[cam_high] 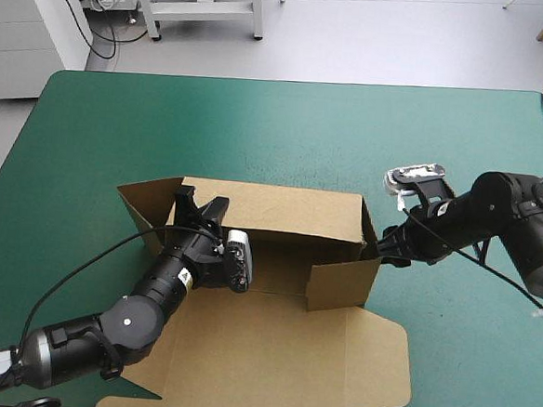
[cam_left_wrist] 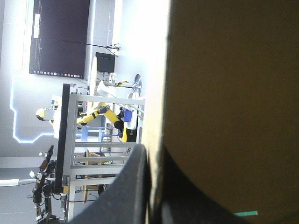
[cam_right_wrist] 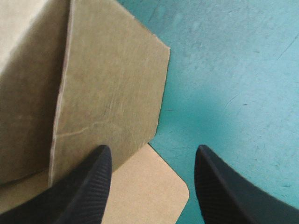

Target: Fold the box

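Box (cam_high: 280,209) walls raised, left claw (cam_high: 201,208) clamping one wall, right claw (cam_right_wrist: 153,149) released.

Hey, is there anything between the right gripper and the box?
Nothing visible. The right gripper, jaws open, sits right at the raised end wall of the box, with only bare teal-green cover beside it.
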You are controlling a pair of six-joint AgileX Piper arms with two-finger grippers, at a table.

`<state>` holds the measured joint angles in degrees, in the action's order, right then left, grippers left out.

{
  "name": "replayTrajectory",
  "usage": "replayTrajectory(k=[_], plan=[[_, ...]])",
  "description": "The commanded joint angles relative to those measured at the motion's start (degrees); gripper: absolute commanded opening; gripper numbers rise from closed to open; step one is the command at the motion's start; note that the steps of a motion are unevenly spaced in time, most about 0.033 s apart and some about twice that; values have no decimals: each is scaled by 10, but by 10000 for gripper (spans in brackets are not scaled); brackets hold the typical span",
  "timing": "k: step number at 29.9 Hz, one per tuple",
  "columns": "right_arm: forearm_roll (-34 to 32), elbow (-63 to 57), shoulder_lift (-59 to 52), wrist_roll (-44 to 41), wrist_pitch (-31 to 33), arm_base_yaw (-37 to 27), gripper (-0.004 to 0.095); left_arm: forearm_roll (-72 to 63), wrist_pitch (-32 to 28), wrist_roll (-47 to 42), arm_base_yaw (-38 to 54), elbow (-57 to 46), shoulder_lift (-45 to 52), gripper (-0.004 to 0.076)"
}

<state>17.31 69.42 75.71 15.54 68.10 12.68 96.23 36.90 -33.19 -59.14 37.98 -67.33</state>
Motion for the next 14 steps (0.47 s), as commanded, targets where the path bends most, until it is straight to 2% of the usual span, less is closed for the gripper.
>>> replayTrajectory(k=[1, 8, 14], plan=[[22, -3, -31, 23, -13, 17, 483, 16, 22, -14, -4, 14, 10, -8], [18, -3, -60, 14, -28, 82, 483, 16, 22, -14, -4, 14, 10, -8], [-42, -3, -70, -40, -55, 133, 483, 16, 22, -14, -4, 14, 10, -8]])
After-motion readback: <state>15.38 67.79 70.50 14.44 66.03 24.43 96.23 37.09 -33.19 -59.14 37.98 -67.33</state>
